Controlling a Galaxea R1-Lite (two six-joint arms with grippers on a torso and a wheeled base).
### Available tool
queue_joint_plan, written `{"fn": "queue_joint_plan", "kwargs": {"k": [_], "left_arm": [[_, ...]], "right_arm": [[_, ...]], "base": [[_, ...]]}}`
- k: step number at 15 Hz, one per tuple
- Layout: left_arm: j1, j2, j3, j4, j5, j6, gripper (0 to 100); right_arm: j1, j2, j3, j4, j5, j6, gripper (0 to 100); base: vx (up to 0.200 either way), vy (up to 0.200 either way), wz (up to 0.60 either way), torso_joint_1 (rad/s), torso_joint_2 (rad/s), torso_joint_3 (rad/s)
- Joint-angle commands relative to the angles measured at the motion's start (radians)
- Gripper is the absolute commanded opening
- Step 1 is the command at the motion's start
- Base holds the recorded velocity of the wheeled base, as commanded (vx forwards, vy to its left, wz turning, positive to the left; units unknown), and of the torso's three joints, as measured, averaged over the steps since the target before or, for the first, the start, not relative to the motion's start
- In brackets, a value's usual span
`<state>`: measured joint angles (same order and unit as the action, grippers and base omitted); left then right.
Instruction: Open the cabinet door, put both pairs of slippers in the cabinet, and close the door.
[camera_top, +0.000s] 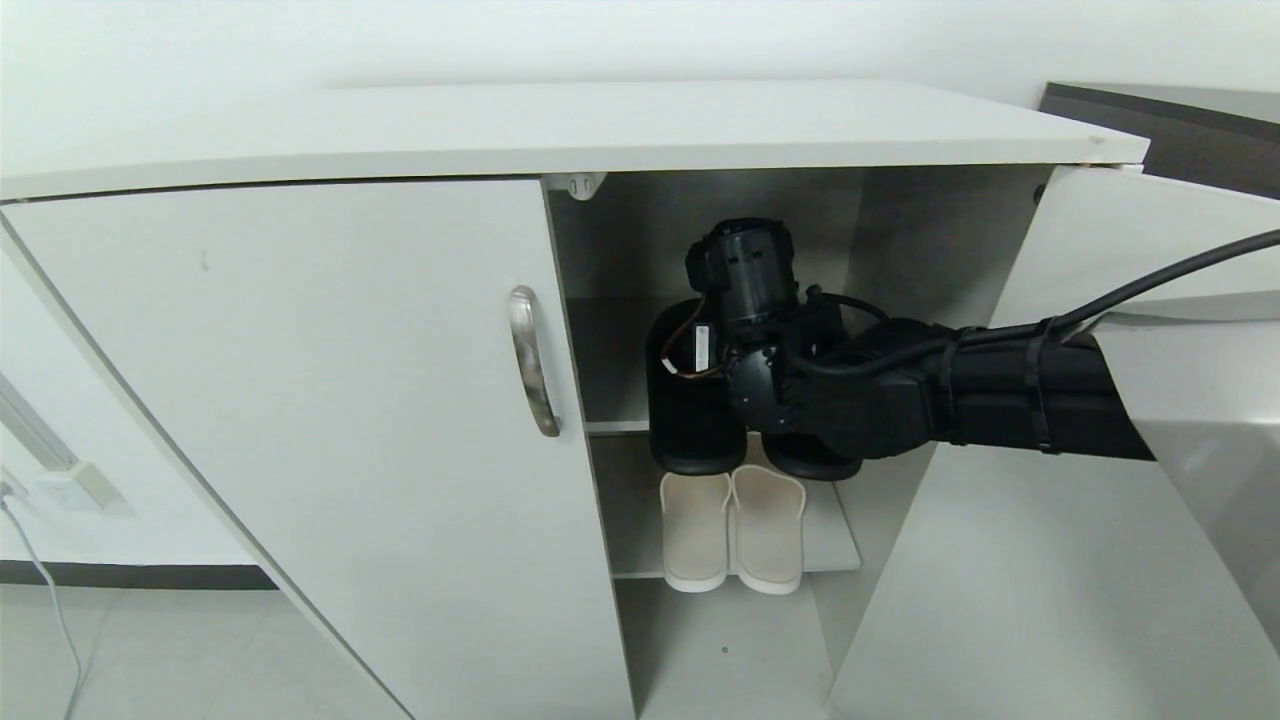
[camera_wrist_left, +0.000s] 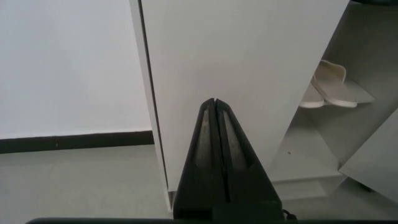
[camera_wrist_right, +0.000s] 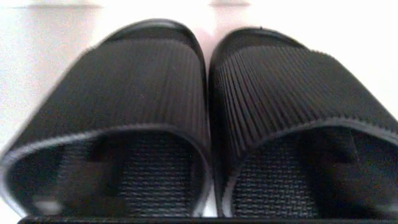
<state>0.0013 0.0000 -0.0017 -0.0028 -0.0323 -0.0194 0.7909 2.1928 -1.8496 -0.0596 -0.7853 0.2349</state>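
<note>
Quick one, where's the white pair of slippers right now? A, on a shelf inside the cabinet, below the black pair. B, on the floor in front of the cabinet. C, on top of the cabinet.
A: the white slippers sit side by side on the lower shelf inside the cabinet, under the black slippers.

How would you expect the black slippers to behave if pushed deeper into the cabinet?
The black slippers look like ribbed foam or rubber, so probably light and slightly bendy. Broad and flat, they should slide rather than roll.
</note>
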Motion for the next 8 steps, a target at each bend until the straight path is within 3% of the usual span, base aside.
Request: {"fn": "queue_joint_plan", "kwargs": {"k": [1, 4, 8], "left_arm": [[0.0, 0.0, 0.0, 0.0, 0.0, -0.001, 0], [0.0, 0.0, 0.0, 0.0, 0.0, -0.001, 0], [0.0, 0.0, 0.0, 0.0, 0.0, -0.004, 0]], "right_arm": [[0.011, -0.036, 0.032, 0.0, -0.002, 0.0, 100], [0.033, -0.097, 0.112, -0.005, -0.006, 0.003, 100], [0.088, -0.251, 0.314, -0.019, -0.008, 0.021, 100]], "base": [[0.0, 0.0, 0.0, 0.0, 0.0, 0.0], [0.0, 0.0, 0.0, 0.0, 0.0, 0.0], [0.0, 0.0, 0.0, 0.0, 0.0, 0.0]]}}
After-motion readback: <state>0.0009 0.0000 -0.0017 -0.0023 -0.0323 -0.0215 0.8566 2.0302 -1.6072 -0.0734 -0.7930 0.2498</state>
